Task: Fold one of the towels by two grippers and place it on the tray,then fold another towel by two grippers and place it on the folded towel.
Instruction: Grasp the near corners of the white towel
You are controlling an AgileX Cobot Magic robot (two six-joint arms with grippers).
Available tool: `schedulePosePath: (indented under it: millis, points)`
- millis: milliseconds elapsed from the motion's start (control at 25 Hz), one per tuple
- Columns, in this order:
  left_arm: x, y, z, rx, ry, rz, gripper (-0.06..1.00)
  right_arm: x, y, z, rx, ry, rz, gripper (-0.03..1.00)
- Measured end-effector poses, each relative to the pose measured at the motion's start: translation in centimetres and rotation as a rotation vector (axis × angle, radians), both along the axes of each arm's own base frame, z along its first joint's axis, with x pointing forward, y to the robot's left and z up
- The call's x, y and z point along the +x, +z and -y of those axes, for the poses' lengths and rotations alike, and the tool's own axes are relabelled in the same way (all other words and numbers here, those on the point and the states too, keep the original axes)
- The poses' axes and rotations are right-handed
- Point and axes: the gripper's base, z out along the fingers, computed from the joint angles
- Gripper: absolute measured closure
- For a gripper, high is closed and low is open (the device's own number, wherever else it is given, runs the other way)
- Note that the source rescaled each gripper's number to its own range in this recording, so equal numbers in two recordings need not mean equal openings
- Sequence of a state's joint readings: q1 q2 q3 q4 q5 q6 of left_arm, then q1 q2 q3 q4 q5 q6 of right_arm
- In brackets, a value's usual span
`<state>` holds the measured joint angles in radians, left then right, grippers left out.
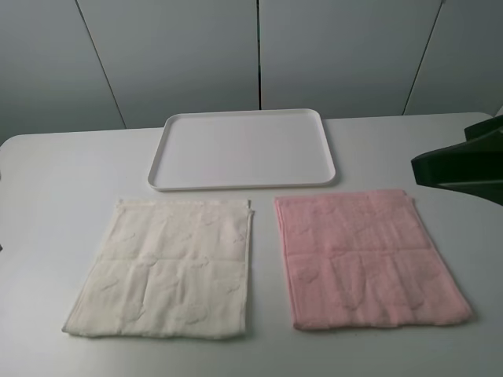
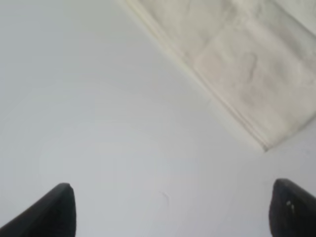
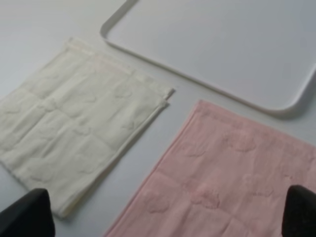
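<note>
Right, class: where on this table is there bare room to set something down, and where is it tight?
The tray is bare. Open table lies left of the cream towel; right of the pink towel an arm overhangs. A narrow lane runs between the towels. Tightest: the thin strip between tray and towels.

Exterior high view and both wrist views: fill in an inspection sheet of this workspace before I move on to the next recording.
Surface: white table, no stains or spills seen.
Job's things: cream towel and pink towel lie flat side by side, apart, in front of the white tray; no towel on the tray yet.
Clutter: nothing seen.
Grippers: left gripper open, holding nothing, over bare table beside a corner of the cream towel; right gripper open, holding nothing, over the pink towel.
Cables: nothing seen.
Surroundings: grey panelled wall behind the table.
</note>
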<state>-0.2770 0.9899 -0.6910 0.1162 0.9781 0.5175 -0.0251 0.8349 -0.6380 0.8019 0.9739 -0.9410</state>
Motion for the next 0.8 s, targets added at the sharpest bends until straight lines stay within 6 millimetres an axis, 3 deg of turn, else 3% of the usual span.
schedulePosePath:
  millis: [160,320,600,800]
  points:
    - [1.8,-2.5,2.1,0.09,-0.2,-0.099,-0.06,2.9,-0.5,-0.6,-0.065,0.143,0.017,-0.03]
    - [2.9,-4.7,3.8,0.151,-0.346,-0.176,-0.06,4.1,-1.2,-3.5,-0.134,0.346,0.032,-0.03]
    - [4.0,-7.7,4.5,0.201,-0.41,-0.305,-0.06,3.5,-4.7,-9.1,-0.361,0.668,0.028,-0.03]
    - [4.6,-8.8,4.8,0.216,-0.463,-0.321,-0.06,2.8,-6.2,-11.3,-0.45,0.786,0.056,-0.03]
